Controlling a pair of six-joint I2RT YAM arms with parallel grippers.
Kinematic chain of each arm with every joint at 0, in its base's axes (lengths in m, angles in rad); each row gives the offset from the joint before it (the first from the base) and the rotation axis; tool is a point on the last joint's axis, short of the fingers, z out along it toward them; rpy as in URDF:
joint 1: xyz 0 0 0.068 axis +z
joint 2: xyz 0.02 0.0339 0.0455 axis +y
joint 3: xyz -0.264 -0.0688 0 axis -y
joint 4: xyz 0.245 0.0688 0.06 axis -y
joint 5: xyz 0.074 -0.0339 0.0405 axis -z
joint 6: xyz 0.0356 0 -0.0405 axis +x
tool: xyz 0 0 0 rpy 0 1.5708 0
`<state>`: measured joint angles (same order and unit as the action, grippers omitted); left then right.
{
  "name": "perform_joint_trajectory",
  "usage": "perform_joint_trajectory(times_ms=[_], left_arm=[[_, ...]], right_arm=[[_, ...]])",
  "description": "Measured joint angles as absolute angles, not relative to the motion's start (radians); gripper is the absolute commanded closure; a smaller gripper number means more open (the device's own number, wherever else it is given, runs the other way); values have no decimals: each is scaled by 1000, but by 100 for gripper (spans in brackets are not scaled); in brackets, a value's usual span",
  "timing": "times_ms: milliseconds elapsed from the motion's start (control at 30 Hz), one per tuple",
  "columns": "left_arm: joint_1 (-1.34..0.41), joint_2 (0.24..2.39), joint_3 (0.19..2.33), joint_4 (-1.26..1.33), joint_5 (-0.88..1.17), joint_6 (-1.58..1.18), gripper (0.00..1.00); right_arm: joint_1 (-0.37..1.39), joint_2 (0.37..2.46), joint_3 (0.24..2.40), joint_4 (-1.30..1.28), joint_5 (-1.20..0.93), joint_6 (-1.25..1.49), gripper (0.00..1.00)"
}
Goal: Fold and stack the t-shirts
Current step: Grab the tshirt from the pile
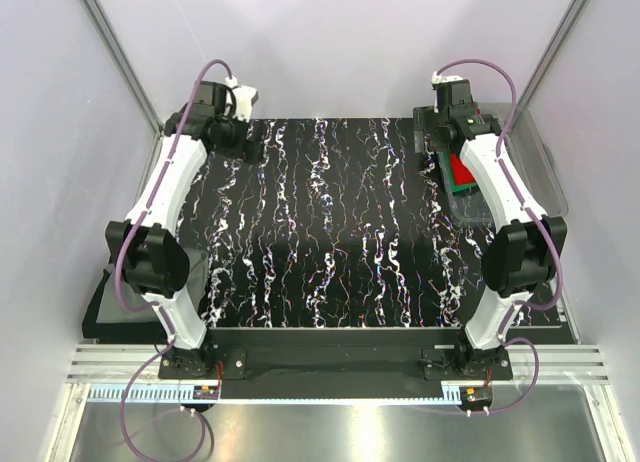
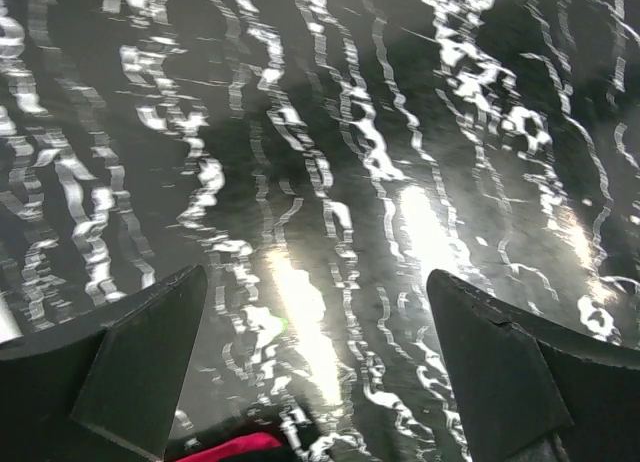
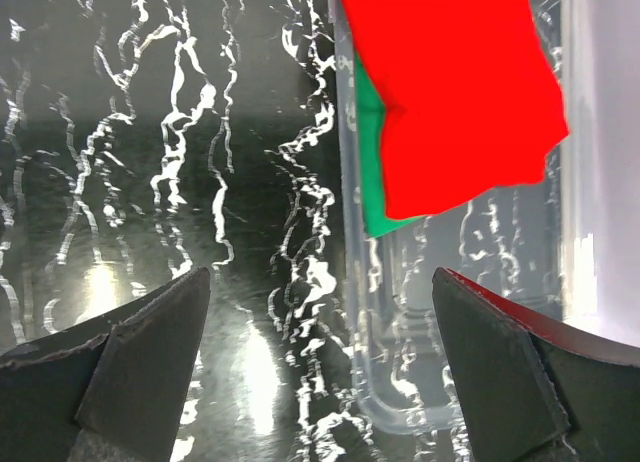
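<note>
A bright red t-shirt lies folded on a green t-shirt inside the clear plastic bin at the table's far right. In the right wrist view the red shirt covers most of the green one. My right gripper is open and empty, its jaws above the bin's left wall toward its far end. My left gripper is open and empty over the bare mat at the far left. A dark grey cloth lies off the mat's left edge, partly hidden by the left arm.
The black mat with white marbling covers the table. The bin's wall is well below my right fingers. A small red patch shows at the bottom edge of the left wrist view; I cannot tell what it is. Grey walls enclose the table.
</note>
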<state>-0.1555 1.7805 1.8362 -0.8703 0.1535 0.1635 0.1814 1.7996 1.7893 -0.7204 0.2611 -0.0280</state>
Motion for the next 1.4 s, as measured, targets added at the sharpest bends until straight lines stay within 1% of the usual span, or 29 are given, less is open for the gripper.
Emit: perform_joint_trajectory(times_ms=[133, 233, 267, 300, 333, 367, 467, 567, 733, 867, 900, 967, 1000, 1133, 1167, 1200, 1233, 1267, 1367, 1400], left_arm=[[-183, 1803, 1794, -860, 184, 164, 1], [-197, 1829, 1780, -864, 187, 165, 1], [-198, 1837, 1778, -862, 190, 165, 1], [-198, 1842, 1768, -857, 198, 165, 1], [-199, 1843, 1752, -854, 209, 166, 1], [-200, 1843, 1740, -855, 222, 166, 1], [-202, 1843, 1714, -860, 259, 171, 1], [-212, 1843, 1691, -867, 294, 191, 1], [-224, 1843, 1673, -879, 304, 209, 1], [-225, 1843, 1672, -881, 307, 211, 1], [-225, 1843, 1672, -882, 307, 212, 1], [-227, 1843, 1672, -882, 305, 213, 1], [-228, 1843, 1669, -882, 303, 214, 1], [-237, 1843, 1655, -885, 291, 220, 1], [-241, 1843, 1652, -887, 287, 222, 1], [-245, 1843, 1648, -887, 282, 226, 1], [-250, 1843, 1646, -889, 276, 229, 1], [-256, 1843, 1644, -889, 270, 232, 1], [-273, 1843, 1642, -891, 253, 240, 1], [-278, 1843, 1642, -891, 249, 241, 1]], right_arm=[[172, 1818, 1790, -707, 264, -114, 0], [137, 1835, 1798, -699, 199, -147, 2], [117, 1848, 1814, -700, 180, -149, 4], [95, 1868, 1839, -702, 168, -150, 8], [69, 1895, 1869, -697, 156, -150, 20], [43, 1928, 1906, -691, 144, -155, 21], [-19, 2015, 1988, -681, 129, -152, 20], [-64, 2078, 2025, -682, 105, -159, 20], [-77, 2197, 2136, -722, 61, -177, 24], [-81, 2271, 2183, -742, 34, -187, 26], [-82, 2290, 2196, -747, 32, -189, 28], [-88, 2325, 2223, -754, 31, -195, 30], [-93, 2341, 2235, -754, 30, -197, 33], [-120, 2388, 2271, -755, 22, -207, 40], [-128, 2397, 2279, -754, 20, -208, 44], [-133, 2403, 2284, -755, 17, -210, 49], [-137, 2407, 2287, -754, 14, -214, 64], [-141, 2409, 2287, -754, 12, -221, 74], [-146, 2410, 2289, -756, 7, -230, 100], [-146, 2410, 2291, -757, 8, -236, 100]])
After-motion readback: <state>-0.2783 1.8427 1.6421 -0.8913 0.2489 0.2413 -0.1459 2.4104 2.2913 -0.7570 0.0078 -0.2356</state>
